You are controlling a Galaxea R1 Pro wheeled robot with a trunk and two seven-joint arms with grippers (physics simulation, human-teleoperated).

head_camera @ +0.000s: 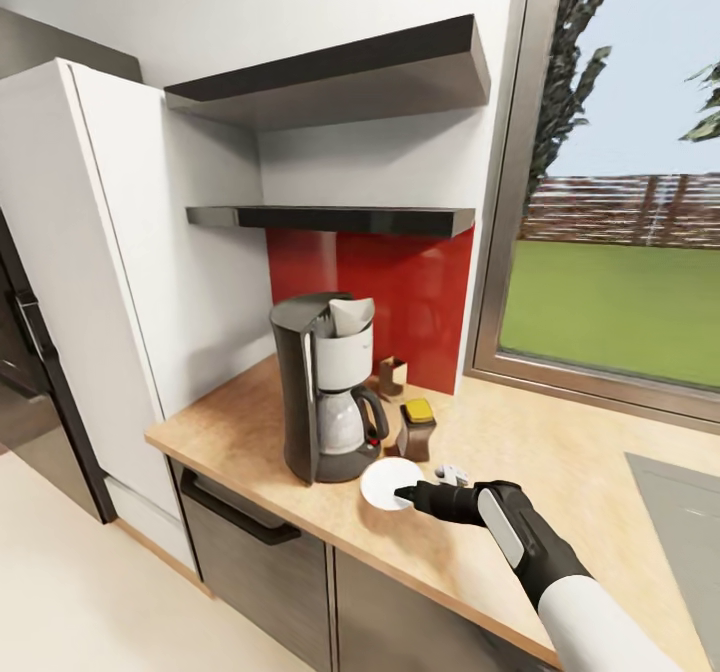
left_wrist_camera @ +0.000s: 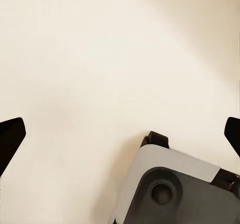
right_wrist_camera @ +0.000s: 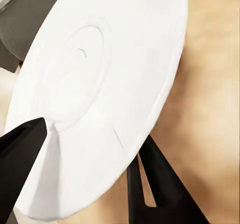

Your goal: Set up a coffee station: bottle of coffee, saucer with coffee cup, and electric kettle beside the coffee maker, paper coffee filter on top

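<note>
Saucer (head_camera: 388, 481): white round plate on the light wood-grain surface (head_camera: 560, 472), just beside the coffee maker's base, near the front edge.
Right end effector (head_camera: 405, 495): black fingers pinch the saucer's rim; in the right wrist view one finger (right_wrist_camera: 22, 141) lies over the plate (right_wrist_camera: 100, 94) and the other (right_wrist_camera: 160, 184) sits under its edge.
Left end effector (left_wrist_camera: 120, 134): fingers spread wide, both dark tips at the frame's sides, over pale floor.
Coffee maker (head_camera: 325, 392): upright on the surface below the shelves, carafe in place.
Paper coffee filter (head_camera: 352, 316): white cone sitting in the top of the coffee maker.
Bottle of coffee (head_camera: 415, 428): dark brown, yellow cap, on the surface just beside the coffee maker.
Tan box (head_camera: 392, 376): behind the bottle, against the red backsplash.
Thin shelf (head_camera: 330, 218): dark grey, above the coffee maker.
</note>
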